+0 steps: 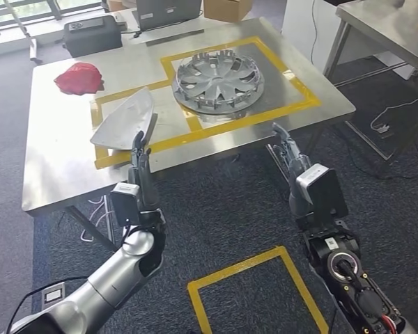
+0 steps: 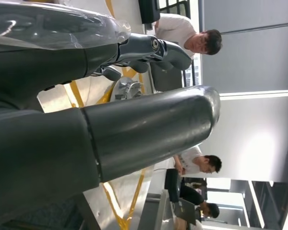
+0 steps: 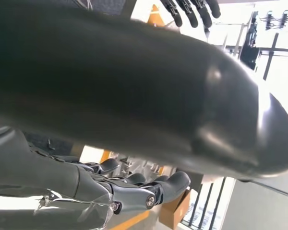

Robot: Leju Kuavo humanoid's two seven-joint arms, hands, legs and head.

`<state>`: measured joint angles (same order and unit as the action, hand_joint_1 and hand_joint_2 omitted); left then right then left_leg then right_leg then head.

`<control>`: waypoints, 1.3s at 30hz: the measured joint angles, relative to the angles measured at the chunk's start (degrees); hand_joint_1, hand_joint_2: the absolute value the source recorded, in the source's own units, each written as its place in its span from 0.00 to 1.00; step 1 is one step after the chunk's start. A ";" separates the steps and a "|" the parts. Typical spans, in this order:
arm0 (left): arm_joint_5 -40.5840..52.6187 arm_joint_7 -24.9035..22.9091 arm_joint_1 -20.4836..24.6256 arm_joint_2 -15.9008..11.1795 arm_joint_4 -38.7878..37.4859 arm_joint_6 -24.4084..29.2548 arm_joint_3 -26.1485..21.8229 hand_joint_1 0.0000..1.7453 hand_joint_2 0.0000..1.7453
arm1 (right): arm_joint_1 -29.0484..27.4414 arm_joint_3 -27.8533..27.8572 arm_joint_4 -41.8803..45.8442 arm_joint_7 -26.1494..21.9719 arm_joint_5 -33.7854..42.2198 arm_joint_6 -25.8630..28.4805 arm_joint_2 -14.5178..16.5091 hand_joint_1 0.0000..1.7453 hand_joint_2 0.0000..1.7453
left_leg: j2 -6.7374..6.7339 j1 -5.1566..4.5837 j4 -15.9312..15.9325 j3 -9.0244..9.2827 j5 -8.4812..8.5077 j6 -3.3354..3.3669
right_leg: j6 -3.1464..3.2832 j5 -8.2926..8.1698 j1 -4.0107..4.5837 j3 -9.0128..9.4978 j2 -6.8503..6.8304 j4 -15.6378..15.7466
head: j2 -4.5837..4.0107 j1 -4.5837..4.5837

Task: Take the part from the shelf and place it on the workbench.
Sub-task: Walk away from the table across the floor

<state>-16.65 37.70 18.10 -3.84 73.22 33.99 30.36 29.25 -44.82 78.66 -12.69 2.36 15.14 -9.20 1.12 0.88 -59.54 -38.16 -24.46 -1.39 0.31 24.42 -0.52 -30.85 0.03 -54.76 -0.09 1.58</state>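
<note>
Our left hand (image 1: 138,161) is open beside the white part (image 1: 124,120) on the workbench (image 1: 54,167), while our right hand (image 1: 287,149) hangs open-fingered, holding nothing.

A steel table (image 1: 54,167) is set on dark grey carpet (image 1: 233,209), and its top is marked with yellow tape (image 1: 238,120). A yellow tape square (image 1: 254,285) is laid on the floor in front of it. A second steel table (image 1: 391,31) is placed to the right, with cables (image 1: 391,118) trailed beneath it. Daylight is admitted through windows (image 1: 23,10) behind. A cardboard box (image 1: 227,8) is seen at the far edge. Seated people (image 2: 197,165) are seen in the left wrist view against a pale wall (image 2: 251,124).
</note>
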 joint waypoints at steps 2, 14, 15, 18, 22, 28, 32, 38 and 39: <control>0.00 0.00 -0.03 -0.02 0.00 0.00 0.00 0.00 0.00 | -0.03 0.01 0.00 0.02 -0.02 0.00 0.00 0.00 0.00 | -0.48 0.02 -8.12 -3.10 -4.76 -0.48 | 0.33 -0.70 0.09 -1.04 -0.59 -0.03 | 0.00 0.24; -0.14 0.00 0.02 -0.25 0.07 0.17 0.00 0.00 0.00 | 0.11 0.37 0.00 0.33 -0.61 0.60 -0.09 0.00 0.00 | -1.55 -0.59 5.97 6.87 0.46 2.74 | -1.83 -1.82 0.66 -4.36 -2.03 -1.66 | 0.00 0.26; -0.14 0.00 -0.01 -0.25 0.08 0.24 0.00 0.00 0.00 | 0.12 0.51 0.00 0.52 -0.70 0.69 -0.17 0.00 0.00 | -1.43 -0.40 6.17 6.63 0.88 2.99 | -2.14 0.15 0.59 -5.33 -1.44 -4.21 | 0.00 0.12; -0.19 0.00 -0.40 -0.31 0.17 0.43 0.00 0.00 0.00 | -0.10 0.73 0.00 1.19 -0.87 0.76 -0.67 0.00 0.00 | -0.88 -0.36 6.11 5.46 1.76 3.26 | -2.85 6.80 0.28 -8.98 -0.47 -15.70 | 0.00 -0.20; -0.26 0.00 -1.16 -0.64 0.67 0.67 0.00 0.00 0.00 | -0.31 1.27 0.08 1.55 -0.90 0.71 -1.22 0.00 0.00 | 0.17 -0.18 5.46 4.10 2.56 2.70 | -3.02 3.84 -0.18 -3.25 0.13 -9.04 | 0.00 -0.33; -0.13 -0.03 -1.58 -1.13 1.63 0.93 0.00 0.00 0.00 | -0.58 2.00 0.52 1.85 -1.13 0.68 -1.51 0.00 0.00 | 0.98 -0.17 4.73 2.37 3.78 0.67 | -1.40 1.18 0.00 0.16 1.05 -1.12 | 0.00 -0.37; -0.11 -0.04 -1.69 -1.48 1.97 0.94 0.00 0.00 0.00 | -0.66 2.25 0.75 1.86 -1.14 0.68 -1.51 0.00 0.00 | -0.35 -0.03 -5.61 -1.97 -3.21 -0.32 | -0.13 -0.27 -0.14 -1.13 -0.04 -0.75 | 0.00 0.53; -0.04 -0.07 -1.95 -1.74 2.30 0.93 0.00 0.00 0.00 | -1.24 3.01 1.09 2.05 -1.91 0.79 -1.57 0.00 0.00 | -1.13 -0.68 -1.11 3.55 -1.95 1.16 | -0.06 -1.91 0.62 -3.17 -1.38 -0.78 | 0.00 1.19; -0.01 -0.07 -1.92 -1.78 2.43 0.93 0.00 0.00 0.00 | -1.25 3.28 1.27 2.15 -2.05 0.89 -1.65 0.00 0.00 | -1.42 -0.98 2.30 5.47 -1.03 1.71 | -0.20 -2.13 0.70 -3.33 -1.54 -0.78 | 0.00 1.20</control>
<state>-16.67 37.64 16.18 -5.62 75.65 34.92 30.36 28.01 -41.54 79.94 -10.54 0.31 16.03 -10.85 -0.30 -0.10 -57.24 -32.70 -25.49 0.32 0.11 22.29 0.18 -34.18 -1.51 -55.54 -0.09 2.78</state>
